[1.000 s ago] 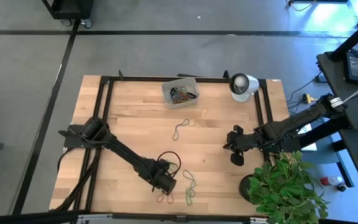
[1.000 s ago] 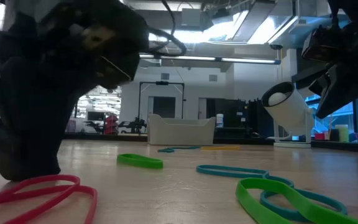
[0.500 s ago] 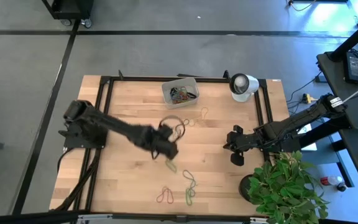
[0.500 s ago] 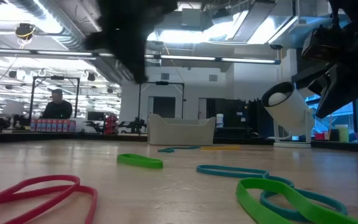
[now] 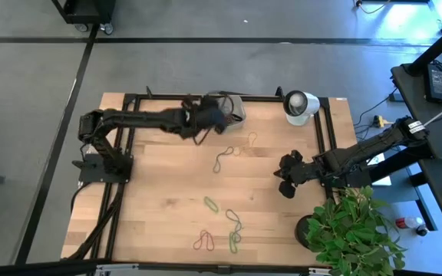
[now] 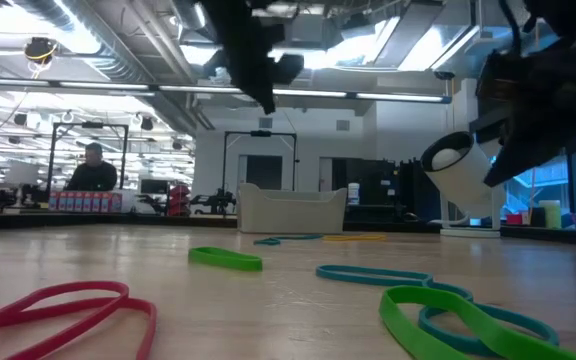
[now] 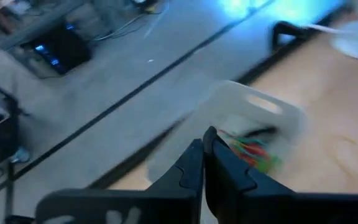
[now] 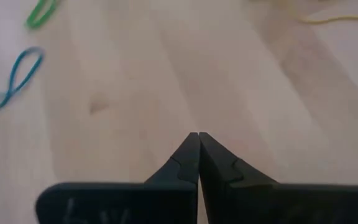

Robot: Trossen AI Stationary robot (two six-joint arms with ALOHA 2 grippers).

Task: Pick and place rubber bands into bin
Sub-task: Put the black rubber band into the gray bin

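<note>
The left end effector [image 5: 208, 116], clenched with nothing visible between its fingers, is hovering beside the bin [image 5: 232, 103], probably to drop a rubber band there, while the clenched right end effector [image 5: 286, 184] is waiting over the table [image 5: 159, 192].

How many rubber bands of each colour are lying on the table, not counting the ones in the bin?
green bands: 2
teal bands: 2
red band: 1
yellow band: 1
Total: 6

Wood table [image 5: 159, 199] — bin [image 5: 232, 106], loose rubber bands [image 5: 235, 224], white round obj [image 5: 300, 106].
</note>
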